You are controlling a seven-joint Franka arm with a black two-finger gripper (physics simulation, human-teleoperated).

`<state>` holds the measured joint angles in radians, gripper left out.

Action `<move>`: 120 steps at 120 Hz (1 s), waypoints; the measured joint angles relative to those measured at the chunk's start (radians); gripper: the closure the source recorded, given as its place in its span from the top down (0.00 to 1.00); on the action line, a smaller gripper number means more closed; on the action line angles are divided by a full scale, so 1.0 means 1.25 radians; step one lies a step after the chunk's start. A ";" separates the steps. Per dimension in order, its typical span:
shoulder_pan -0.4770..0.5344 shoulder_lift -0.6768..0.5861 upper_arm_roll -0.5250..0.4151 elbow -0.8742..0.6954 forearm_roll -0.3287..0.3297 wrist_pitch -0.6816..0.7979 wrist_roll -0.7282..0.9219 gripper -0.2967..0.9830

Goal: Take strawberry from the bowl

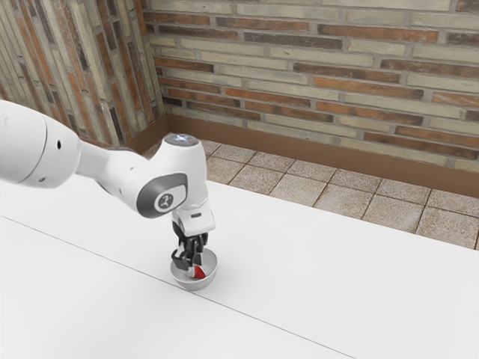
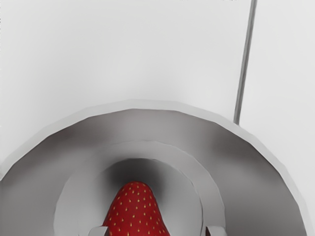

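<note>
My gripper (image 1: 191, 267) reaches down into the grey bowl (image 1: 210, 275), its fingers apart. Inside the bowl, the red strawberry (image 1: 199, 272) lies low by the fingertips. From the wrist camera, the strawberry (image 2: 136, 212) sits on the floor of the bowl (image 2: 147, 125) with its narrow end showing; its other end is cut off from sight. The open gripper (image 2: 157, 231) has one fingertip right beside the strawberry, while a gap separates the berry from the other fingertip.
The bowl stands on a white table (image 1: 314, 280), close to a thin dark seam (image 1: 247, 315) across its top. Beyond the table are a tiled floor (image 1: 348, 198) and a brick wall (image 1: 337, 82).
</note>
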<state>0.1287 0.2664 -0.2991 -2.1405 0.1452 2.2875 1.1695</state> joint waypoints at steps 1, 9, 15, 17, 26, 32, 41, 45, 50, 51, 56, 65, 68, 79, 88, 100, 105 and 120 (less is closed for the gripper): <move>0.000 0.000 0.000 0.000 0.000 0.001 0.000 0.39; 0.000 0.002 0.000 -0.002 0.000 0.010 0.004 0.39; 0.003 0.005 0.001 -0.002 0.000 0.014 0.006 0.40; 0.004 0.006 0.001 -0.002 0.000 0.016 0.007 0.40; 0.006 0.012 0.001 -0.002 0.001 0.021 0.010 0.42; 0.006 0.015 0.001 -0.002 0.001 0.023 0.012 0.42; 0.006 0.022 0.003 -0.002 0.001 0.028 0.014 0.43; 0.006 0.024 0.003 -0.002 0.001 0.030 0.015 0.43; 0.007 0.026 0.005 -0.002 0.002 0.033 0.016 0.43; 0.007 0.026 0.005 -0.002 0.002 0.033 0.017 0.43; 0.007 0.027 0.006 -0.002 0.002 0.035 0.018 0.43; 0.007 0.032 0.006 -0.002 0.003 0.039 0.020 0.43; 0.007 0.033 0.006 -0.002 0.003 0.040 0.020 0.43; 0.007 0.034 0.006 -0.002 0.003 0.044 0.022 0.43; 0.007 0.037 0.006 -0.002 0.003 0.047 0.024 0.41; 0.006 0.041 0.006 -0.002 0.003 0.051 0.025 0.40; 0.007 0.042 0.006 -0.002 0.003 0.052 0.026 0.40; 0.007 0.042 0.006 -0.002 0.003 0.055 0.027 0.39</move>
<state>0.1374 0.3187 -0.2914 -2.1429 0.1489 2.3564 1.2034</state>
